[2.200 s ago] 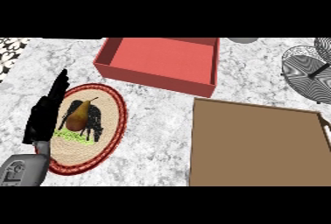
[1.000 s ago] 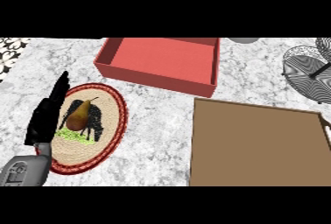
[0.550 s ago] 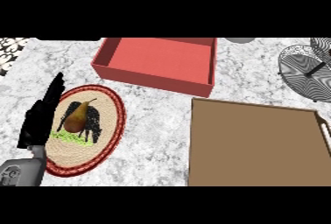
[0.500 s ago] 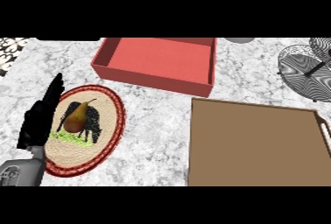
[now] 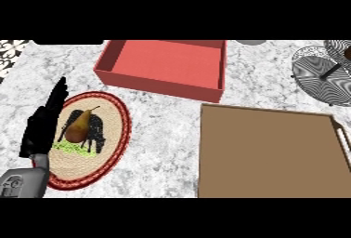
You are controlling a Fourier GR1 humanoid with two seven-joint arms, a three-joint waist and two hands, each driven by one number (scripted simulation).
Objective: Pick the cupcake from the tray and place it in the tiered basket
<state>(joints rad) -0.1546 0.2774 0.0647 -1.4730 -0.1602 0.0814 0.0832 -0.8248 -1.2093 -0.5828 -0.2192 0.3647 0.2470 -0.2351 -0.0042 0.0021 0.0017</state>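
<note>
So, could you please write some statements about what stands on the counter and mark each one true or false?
1. A pear lies on the round plate. True.
2. The red box holds a cupcake. False: nothing shows inside it.
3. The brown tray is at the right of the plate. True.
4. The left hand is curled round the pear. False: its fingers are straight, beside the plate's left edge.
5. The right hand rests on the tray. False: it shows nowhere.

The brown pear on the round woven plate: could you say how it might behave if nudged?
The brown pear looks rounded and tapered, so it would probably roll in a curve. The round woven plate seems nearly flat, so little would likely stop it.
</note>
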